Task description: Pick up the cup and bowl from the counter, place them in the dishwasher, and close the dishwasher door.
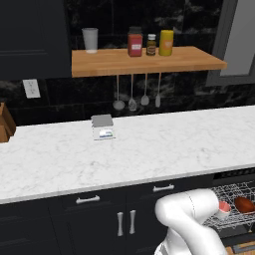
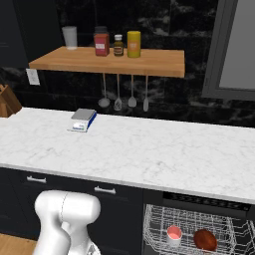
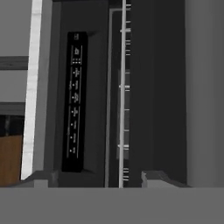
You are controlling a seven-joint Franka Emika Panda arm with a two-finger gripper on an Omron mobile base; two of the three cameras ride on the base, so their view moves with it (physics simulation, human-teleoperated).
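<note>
Hand view: the dishwasher's dark control strip [image 3: 75, 101] and the rack edge [image 3: 123, 92] are seen close ahead of the gripper [image 3: 98, 178], running long-ways up the picture. The fingers look spread, with nothing seen between them. From the right base view, the cup [image 2: 174, 235] and bowl [image 2: 204, 239] are seen already in the rack; the door is hidden.

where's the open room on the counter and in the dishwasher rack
The counter is bare right of the small scale, up to the wall. The knife block crowds its left end. In the rack, the cup and bowl sit mid-front; the wire left of the cup is free.
</note>
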